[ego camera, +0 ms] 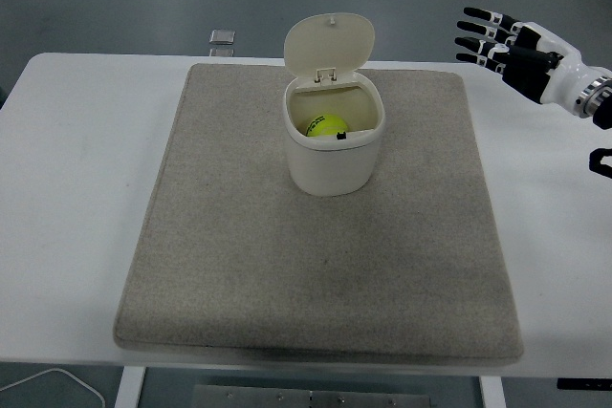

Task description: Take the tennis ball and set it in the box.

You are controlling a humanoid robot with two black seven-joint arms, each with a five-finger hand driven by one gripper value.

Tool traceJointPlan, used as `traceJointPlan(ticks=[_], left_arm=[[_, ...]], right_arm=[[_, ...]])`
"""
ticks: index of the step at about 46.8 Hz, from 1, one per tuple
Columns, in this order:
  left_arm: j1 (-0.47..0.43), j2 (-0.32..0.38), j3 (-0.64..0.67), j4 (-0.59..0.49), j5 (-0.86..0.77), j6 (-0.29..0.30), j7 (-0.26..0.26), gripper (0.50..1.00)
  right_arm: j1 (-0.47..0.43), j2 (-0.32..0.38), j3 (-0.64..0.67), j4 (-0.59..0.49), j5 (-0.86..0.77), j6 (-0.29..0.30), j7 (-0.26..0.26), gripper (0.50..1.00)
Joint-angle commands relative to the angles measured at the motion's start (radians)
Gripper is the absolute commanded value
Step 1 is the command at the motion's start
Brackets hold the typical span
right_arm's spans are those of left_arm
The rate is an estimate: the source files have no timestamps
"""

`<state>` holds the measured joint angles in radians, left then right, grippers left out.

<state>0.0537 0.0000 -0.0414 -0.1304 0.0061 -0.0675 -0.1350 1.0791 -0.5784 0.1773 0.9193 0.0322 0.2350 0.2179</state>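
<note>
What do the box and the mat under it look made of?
The box looks like smooth cream plastic: an even matte sheen, rounded moulded walls, a hinged lid standing open. The mat looks like grey-beige felt or short-pile carpet: fuzzy, mottled, no shine, with soft rounded edges.

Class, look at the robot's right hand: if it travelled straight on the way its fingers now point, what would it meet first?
Probably nothing. The right hand, open, points left along the table's far edge. The raised lid of the box lies roughly that way, but depth is unclear; the hand may pass behind it.
</note>
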Motion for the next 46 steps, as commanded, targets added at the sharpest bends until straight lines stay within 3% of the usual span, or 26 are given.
traceJointPlan(ticks=[1,2,3,46], left_arm=[[0.000,0.000,0.000,0.000,0.000,0.000,0.000,0.992],[0.000,0.000,0.000,0.000,0.000,0.000,0.000,0.992],[0.000,0.000,0.000,0.000,0.000,0.000,0.000,0.992],[0.000,0.000,0.000,0.000,0.000,0.000,0.000,0.992]], right_arm=[[-0.001,0.002,0.001,0.001,-0.001,0.000,0.004,0.889],[-0.001,0.002,0.001,0.001,-0.005,0.000,0.006,0.929],[-0.002,0.003,0.001,0.001,-0.009,0.000,0.006,0.932],[-0.034,0.026,0.005,0.000,-0.009,0.001,0.011,0.934]])
